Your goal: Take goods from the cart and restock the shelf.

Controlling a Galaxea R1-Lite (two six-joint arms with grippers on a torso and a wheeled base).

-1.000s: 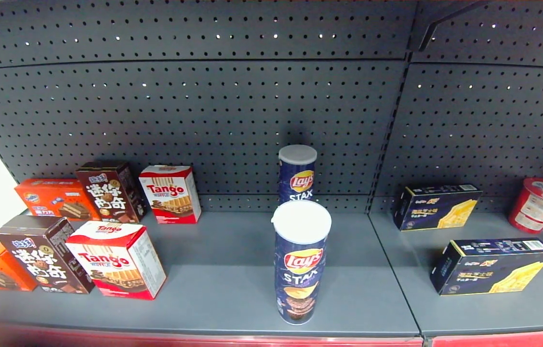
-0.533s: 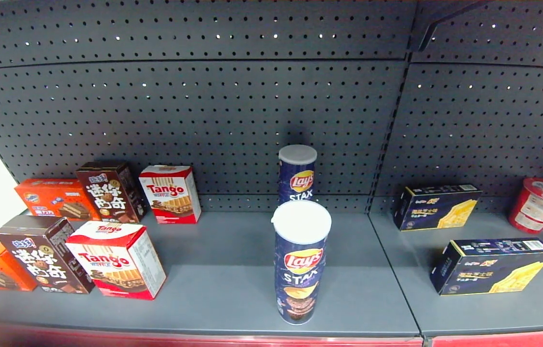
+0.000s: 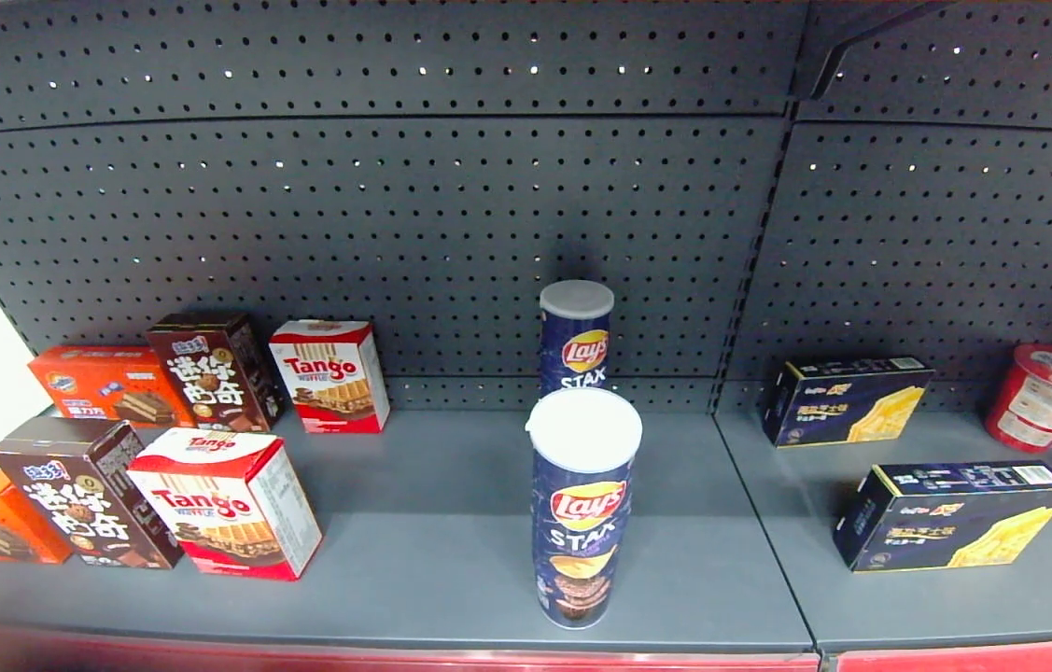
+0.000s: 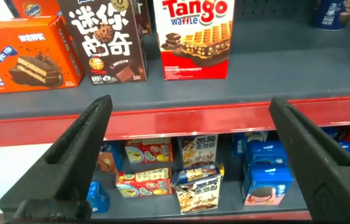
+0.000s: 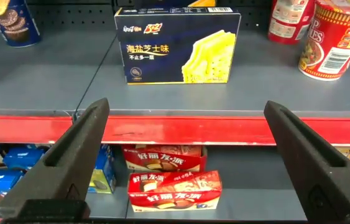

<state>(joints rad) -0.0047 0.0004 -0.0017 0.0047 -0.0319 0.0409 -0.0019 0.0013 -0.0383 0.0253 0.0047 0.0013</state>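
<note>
The grey shelf point(image 3: 432, 523) carries snack boxes point(image 3: 227, 504), two chip cans point(image 3: 582, 504) and noodle cups point(image 3: 1048, 397).

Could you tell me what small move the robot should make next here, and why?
Probably draw both arms back and turn to the cart for an item: the left gripper and right gripper hang open and empty before the shelf, which has bare room beside the front chip can.
</note>
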